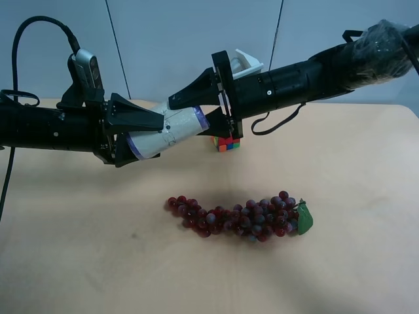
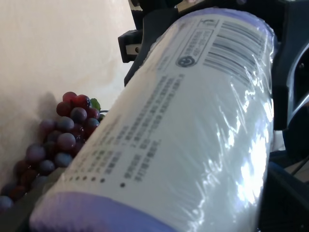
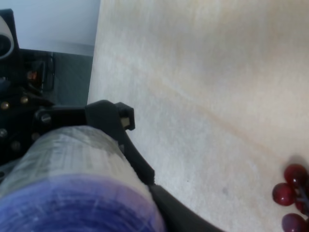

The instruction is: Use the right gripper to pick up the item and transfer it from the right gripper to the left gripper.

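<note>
The left claw (image 1: 147,139) gripped one end of the can (image 1: 171,131), the right claw (image 1: 193,116) the other, above the surface (image 1: 340,170); a right release onto a weak left grip could drop it.

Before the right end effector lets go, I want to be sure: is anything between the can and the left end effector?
Nothing visible. The can hangs above the table, the left end effector closed on one end, the right end effector on the other. Grapes and cube lie on the table, apart from it.
</note>
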Robot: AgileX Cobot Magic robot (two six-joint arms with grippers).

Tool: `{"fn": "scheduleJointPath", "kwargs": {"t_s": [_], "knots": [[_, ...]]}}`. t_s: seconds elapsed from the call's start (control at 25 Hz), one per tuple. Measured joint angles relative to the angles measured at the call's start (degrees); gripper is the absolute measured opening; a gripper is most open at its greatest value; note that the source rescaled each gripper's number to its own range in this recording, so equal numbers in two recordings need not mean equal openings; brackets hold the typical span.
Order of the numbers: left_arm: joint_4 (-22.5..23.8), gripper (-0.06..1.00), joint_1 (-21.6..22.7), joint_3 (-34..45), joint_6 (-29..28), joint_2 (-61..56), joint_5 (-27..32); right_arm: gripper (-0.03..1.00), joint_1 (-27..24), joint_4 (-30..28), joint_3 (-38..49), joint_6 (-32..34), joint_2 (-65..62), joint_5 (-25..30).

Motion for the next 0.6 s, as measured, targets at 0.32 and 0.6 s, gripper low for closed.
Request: {"fn": "scheduleJointPath", "kwargs": {"t_s": [0.32,0.6], "knots": [[-1.1,0.08,0.0,0.0,-1.4,0.0,-0.4,0.71,0.0,-1.9,0.0,-4.5,-0.2,0.2],[-1.2,0.05,0.0,0.0,-2.2,0.0,-0.3,0.75,0.0,-8.7,0.0,-5.0,-2.3,0.1]]}}
